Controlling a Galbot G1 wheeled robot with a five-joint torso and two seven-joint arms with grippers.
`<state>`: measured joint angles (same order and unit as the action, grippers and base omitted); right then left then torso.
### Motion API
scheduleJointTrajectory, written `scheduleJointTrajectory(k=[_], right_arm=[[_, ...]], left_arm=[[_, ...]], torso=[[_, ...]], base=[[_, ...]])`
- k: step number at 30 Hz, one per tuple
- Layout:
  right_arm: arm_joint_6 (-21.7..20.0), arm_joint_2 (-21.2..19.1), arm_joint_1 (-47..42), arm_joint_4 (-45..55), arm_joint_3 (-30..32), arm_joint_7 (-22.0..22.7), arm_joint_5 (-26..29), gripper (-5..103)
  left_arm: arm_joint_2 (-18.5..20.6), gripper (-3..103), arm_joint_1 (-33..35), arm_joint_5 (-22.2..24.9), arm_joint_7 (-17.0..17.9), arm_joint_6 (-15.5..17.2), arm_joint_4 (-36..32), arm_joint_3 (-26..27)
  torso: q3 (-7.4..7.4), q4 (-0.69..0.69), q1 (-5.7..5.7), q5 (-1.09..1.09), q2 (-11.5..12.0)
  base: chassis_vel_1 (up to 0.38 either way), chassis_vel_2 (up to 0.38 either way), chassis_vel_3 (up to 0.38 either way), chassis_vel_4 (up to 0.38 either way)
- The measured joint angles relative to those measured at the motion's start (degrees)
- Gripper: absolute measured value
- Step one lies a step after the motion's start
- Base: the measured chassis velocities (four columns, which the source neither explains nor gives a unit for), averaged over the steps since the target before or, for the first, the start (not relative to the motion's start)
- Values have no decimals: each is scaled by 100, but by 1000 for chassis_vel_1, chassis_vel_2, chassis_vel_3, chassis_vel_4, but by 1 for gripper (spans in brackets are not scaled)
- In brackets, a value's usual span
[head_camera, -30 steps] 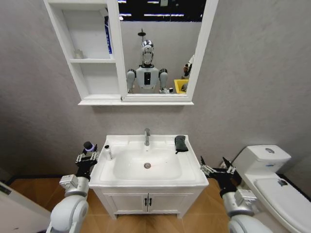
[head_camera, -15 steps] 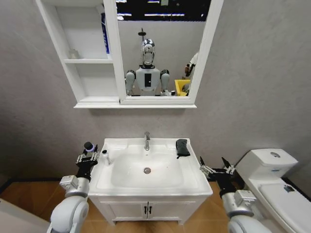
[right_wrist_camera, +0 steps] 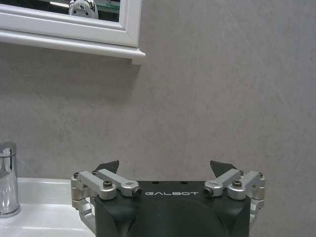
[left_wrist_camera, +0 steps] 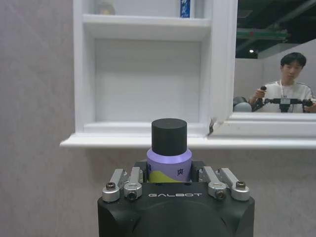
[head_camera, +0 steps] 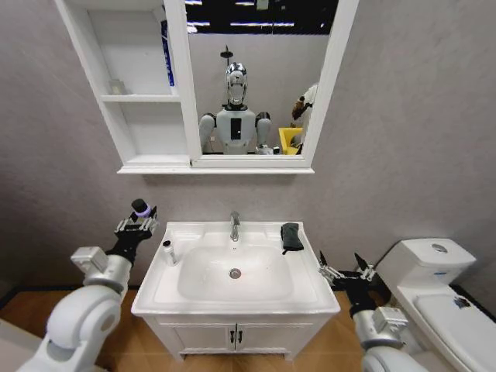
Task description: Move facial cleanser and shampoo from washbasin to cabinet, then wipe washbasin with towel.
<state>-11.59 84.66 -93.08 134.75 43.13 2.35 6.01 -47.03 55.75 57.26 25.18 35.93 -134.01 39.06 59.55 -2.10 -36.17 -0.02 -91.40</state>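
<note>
A: Left gripper [head_camera: 138,218], status?
B: Clamped on a purple bottle [left_wrist_camera: 169,158] with a black cap, held upright. The cabinet [left_wrist_camera: 143,74] is ahead of it and above, its lowest shelf level with the cap (seen from the left wrist).
A: Right gripper [head_camera: 345,267]?
B: Fingers spread, nothing between them. It hangs just off the washbasin's [head_camera: 310,287] right edge; the chrome tap [right_wrist_camera: 7,180] sits off to its side.
A: Remaining items?
B: The towel [head_camera: 291,235] lies on the basin's back right rim, ahead of the right gripper. A small white bottle [head_camera: 167,251] stands on the left rim, below the left gripper.
</note>
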Motion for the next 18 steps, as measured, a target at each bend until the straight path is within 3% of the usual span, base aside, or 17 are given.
scheduleJointTrajectory(k=[3, 4, 6, 7, 9, 10, 12, 13, 18], right_arm=[[35, 7, 0, -40, 2, 1, -11, 100], [35, 7, 0, -40, 2, 1, -11, 100], [53, 22, -3, -46, 32, 2, -8, 100], [53, 22, -3, -46, 32, 2, -8, 100], [67, 27, -12, -67, 62, 5, 3, 100], [67, 27, -12, -67, 62, 5, 3, 100], [85, 30, -47, -94, 105, 6, 14, 100], [85, 30, -47, -94, 105, 6, 14, 100], [169, 64, -108, -142, 206, 10, 93, 100]], left_arm=[[885, 43, -1614, 1280, 343, 352, 807, -420], [885, 43, -1614, 1280, 343, 352, 807, -420], [1152, 43, -2649, 1514, 300, 410, 1514, -896], [1152, 43, -2649, 1514, 300, 410, 1514, -896], [1211, 43, -3588, 1521, 130, 409, 2163, -1396], [1211, 43, -3588, 1521, 130, 409, 2163, -1396], [1130, 43, -4385, 1425, -71, 406, 2795, -1913], [1130, 43, -4385, 1425, -71, 406, 2795, -1913], [771, 43, -5471, 1248, -237, 427, 3789, -2926]], torso=[[1, 2, -3, 2, 1], [1, 2, -3, 2, 1], [1, 1, -2, 1, 1], [1, 1, -2, 1, 1], [0, -1, -2, 2, 1], [0, -1, -2, 2, 1], [1, 0, -1, 1, 1], [1, 0, -1, 1, 1], [1, 2, -2, 2, 1]], base=[[0, 0, 0, 0], [0, 0, 0, 0], [0, 0, 0, 0], [0, 0, 0, 0], [0, 0, 0, 0], [0, 0, 0, 0], [0, 0, 0, 0], [0, 0, 0, 0], [0, 0, 0, 0]])
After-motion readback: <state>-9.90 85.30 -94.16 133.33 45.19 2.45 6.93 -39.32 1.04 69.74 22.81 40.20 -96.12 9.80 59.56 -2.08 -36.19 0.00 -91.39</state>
